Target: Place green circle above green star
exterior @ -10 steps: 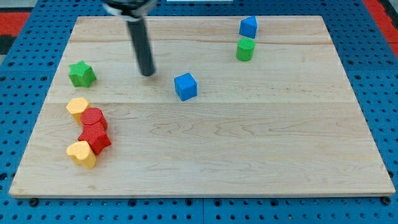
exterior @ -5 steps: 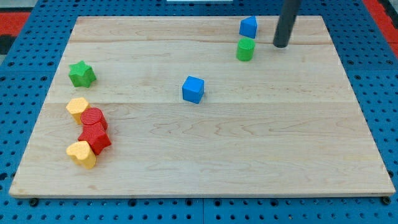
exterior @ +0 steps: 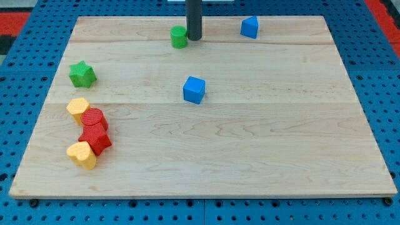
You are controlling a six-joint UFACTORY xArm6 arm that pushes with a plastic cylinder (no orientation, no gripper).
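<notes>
Tip (exterior: 194, 39) touching green circle (exterior: 179, 37) right side; green star (exterior: 82, 74) well apart, lower-left.

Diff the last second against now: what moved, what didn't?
The green circle slid toward the view's left along the top, pushed by my tip, now touching its right side. The central blue cube shifted slightly right early on. The green star, other blue block and red-yellow cluster stayed put.

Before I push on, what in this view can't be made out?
- Rod above my tip: cut off by the view's top edge.
- Contact between tip and green circle: too close to tell.
- Two red blocks: shapes unclear, pressed together.
- Lower red block: partly hidden behind the yellow one.
</notes>
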